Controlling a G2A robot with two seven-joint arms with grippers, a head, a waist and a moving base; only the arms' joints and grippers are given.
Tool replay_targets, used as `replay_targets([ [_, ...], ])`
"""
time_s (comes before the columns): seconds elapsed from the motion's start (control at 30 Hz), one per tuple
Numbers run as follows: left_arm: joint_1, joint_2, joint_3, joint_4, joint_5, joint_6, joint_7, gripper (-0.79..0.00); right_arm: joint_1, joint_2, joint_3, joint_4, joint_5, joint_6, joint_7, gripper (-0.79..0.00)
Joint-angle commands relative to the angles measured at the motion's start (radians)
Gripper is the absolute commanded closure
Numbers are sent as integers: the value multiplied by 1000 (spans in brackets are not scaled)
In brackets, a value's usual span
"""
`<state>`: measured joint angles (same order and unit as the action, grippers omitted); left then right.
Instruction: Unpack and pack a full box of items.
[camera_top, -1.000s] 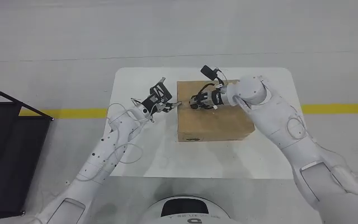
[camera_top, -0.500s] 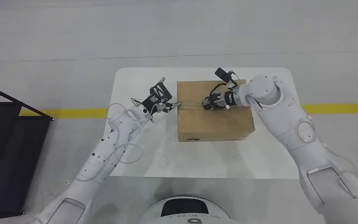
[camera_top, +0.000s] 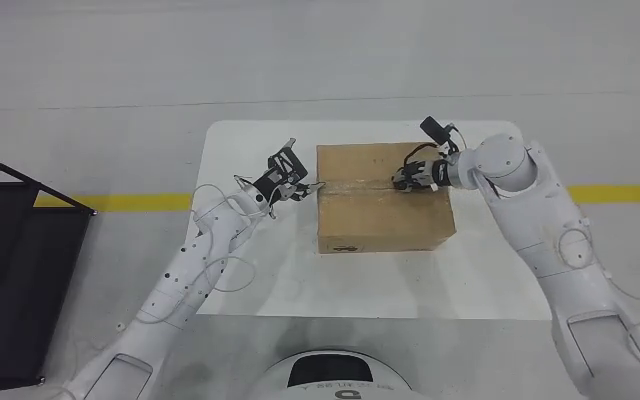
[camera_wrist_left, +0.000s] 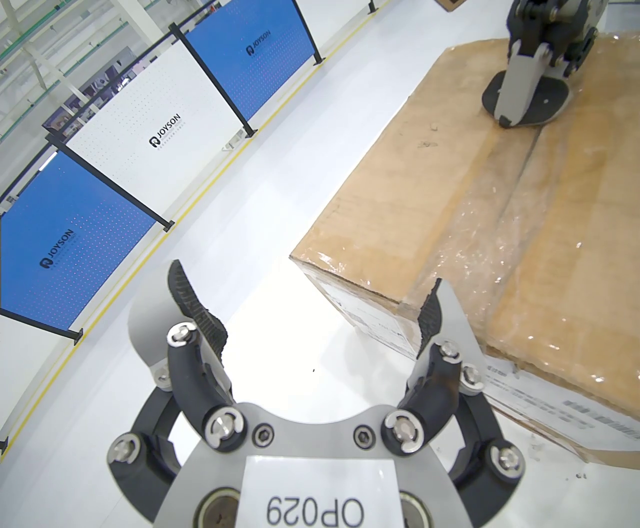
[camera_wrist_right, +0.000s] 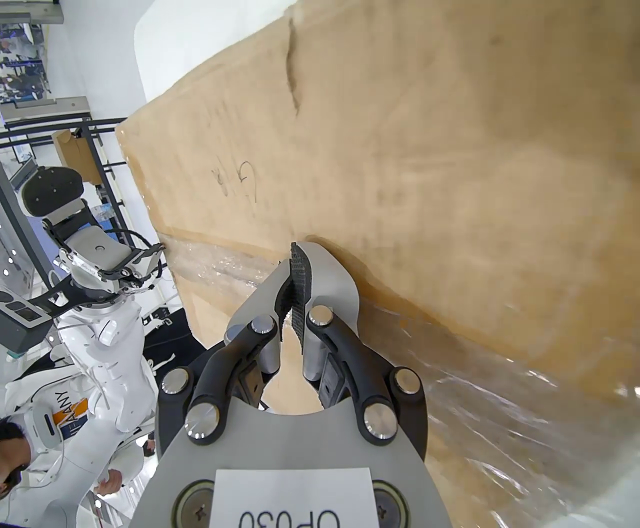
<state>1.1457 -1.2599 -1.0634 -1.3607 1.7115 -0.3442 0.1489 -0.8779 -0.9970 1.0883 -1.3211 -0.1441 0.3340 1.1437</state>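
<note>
On the counter (camera_top: 260, 270) sits the taped box (camera_top: 380, 215); our right tool (camera_top: 402, 184), closed on nothing, presses its seam (camera_top: 355, 186) and may shove it, since our left tool (camera_top: 308, 187) hangs wide open alongside

A white table (camera_top: 260, 290) is standing on a pale grey floor (camera_top: 300, 60), with a yellow line (camera_top: 120, 201) running across that floor on both sides of it. A black frame (camera_top: 30, 270) is sitting well off to the left. Blue panels (camera_wrist_left: 250, 47) and a white perforated panel (camera_wrist_left: 150, 145) are lining the room's edge.
</note>
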Motion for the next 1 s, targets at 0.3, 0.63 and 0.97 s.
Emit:
replay_targets([
  [0.3,0,0,0,0,0,0,0,-785,-68,39,108,-83,-54,36,20,0],
  [0.63,0,0,0,0,0,0,0,-785,-157,74,226,-141,-82,57,32,0],
  [0.97,0,0,0,0,0,0,0,-785,-234,99,351,-132,-39,37,21,0],
])
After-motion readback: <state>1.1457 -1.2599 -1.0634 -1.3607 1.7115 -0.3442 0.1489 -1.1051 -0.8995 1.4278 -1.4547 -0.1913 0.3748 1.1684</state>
